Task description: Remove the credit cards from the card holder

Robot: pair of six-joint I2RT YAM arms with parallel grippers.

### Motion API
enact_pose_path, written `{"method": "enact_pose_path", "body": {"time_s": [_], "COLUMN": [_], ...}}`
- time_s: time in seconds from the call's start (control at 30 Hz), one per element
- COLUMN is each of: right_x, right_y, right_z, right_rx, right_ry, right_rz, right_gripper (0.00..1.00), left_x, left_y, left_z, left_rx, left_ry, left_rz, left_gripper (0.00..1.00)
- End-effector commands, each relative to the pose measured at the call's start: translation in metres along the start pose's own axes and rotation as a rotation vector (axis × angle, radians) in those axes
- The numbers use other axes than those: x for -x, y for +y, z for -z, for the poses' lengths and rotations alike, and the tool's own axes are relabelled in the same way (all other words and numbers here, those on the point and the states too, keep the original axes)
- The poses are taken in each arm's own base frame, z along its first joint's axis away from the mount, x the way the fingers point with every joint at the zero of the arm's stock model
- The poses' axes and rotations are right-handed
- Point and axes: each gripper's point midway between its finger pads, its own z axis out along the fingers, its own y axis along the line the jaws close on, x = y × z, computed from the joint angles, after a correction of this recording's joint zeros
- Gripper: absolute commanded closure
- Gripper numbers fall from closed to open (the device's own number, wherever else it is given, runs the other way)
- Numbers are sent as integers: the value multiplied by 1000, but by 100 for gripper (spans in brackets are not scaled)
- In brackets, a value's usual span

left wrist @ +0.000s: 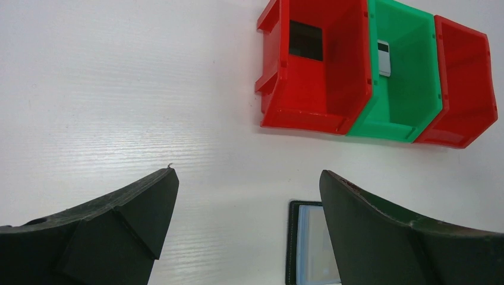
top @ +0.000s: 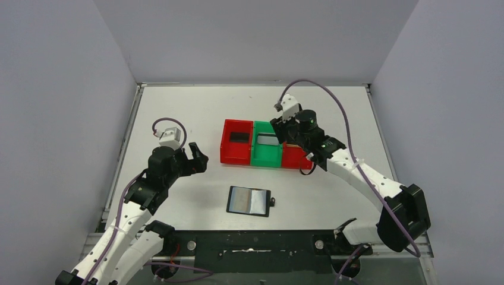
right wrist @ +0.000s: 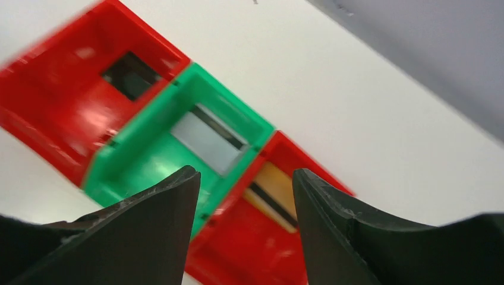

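Note:
The black card holder (top: 249,200) lies open on the table near the front, grey-blue pockets up, snap tab on its right; its left edge shows in the left wrist view (left wrist: 306,243). A gold card (right wrist: 276,190) lies in the right red tray (right wrist: 249,249). A grey card (right wrist: 208,139) lies in the green tray (top: 265,157). A black card (top: 239,136) lies in the left red tray (top: 226,148). My left gripper (top: 199,160) is open and empty, left of and beyond the holder (left wrist: 248,172). My right gripper (top: 284,138) is open and empty above the right red tray (right wrist: 245,173).
The three trays stand side by side in the table's middle: red, green, red (top: 297,159). Grey walls close in the table at the left, back and right. My right arm reaches over the table's right half.

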Motion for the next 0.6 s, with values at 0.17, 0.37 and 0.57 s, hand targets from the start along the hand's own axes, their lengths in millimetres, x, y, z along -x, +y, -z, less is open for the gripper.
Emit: {"method": "enact_pose_path", "body": {"time_s": [0.17,0.37,0.57], "right_x": [-4,-42,-56], "right_y": [88,156,214], "right_z": [37,62,68], "right_rx": [-52,-164,-179], "right_ry": [88,190,272], "right_rz": [-853,-969,-903], "right_gripper": [41,39,35], "left_x": [23,29,36], "left_y": [8,21,35], "left_z": [2,7,13], "left_rx": [60,131,208], "left_ry": [-89,-119,-159], "left_rz": [17,47,82], "left_gripper": [9,8,8]}}
